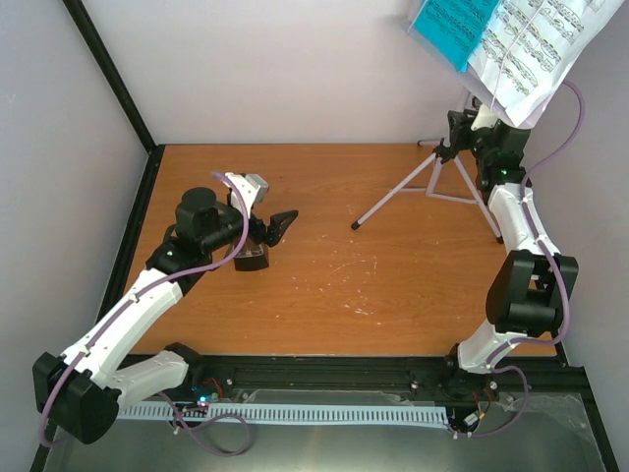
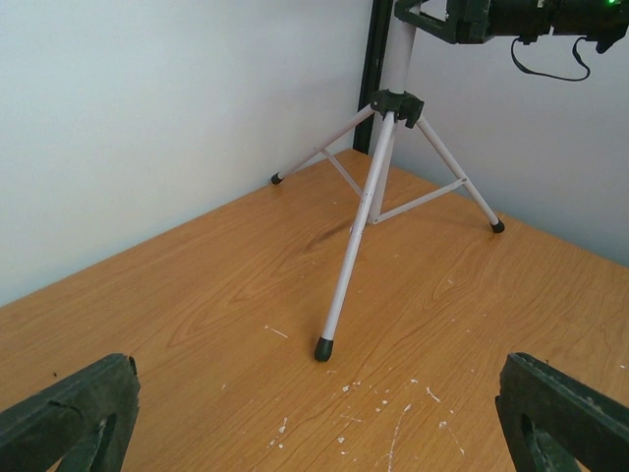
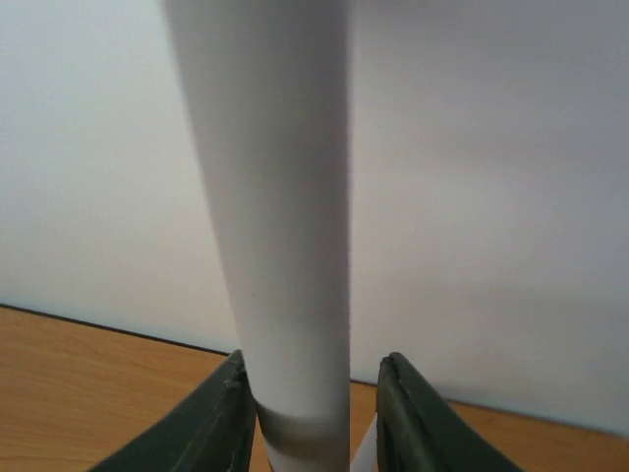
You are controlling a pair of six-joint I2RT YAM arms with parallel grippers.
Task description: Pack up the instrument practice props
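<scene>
Pale, plain walls all round here, the back wall (image 1: pixel 295 69) meeting the left wall (image 1: pixel 49 177) at a black corner post (image 1: pixel 108 74) that runs down to the bench (image 1: pixel 324 305). Warm orange wood grain on that bench, and there, white flecks and scratches (image 1: pixel 356 285) scattered mid-surface. A black rail (image 1: pixel 324 369) lines its near edge, with dull grey sheet metal (image 1: pixel 344 447) on the near side. The right wall (image 1: pixel 609 216) sits greyer, in shade. Light's soft and even throughout.
</scene>
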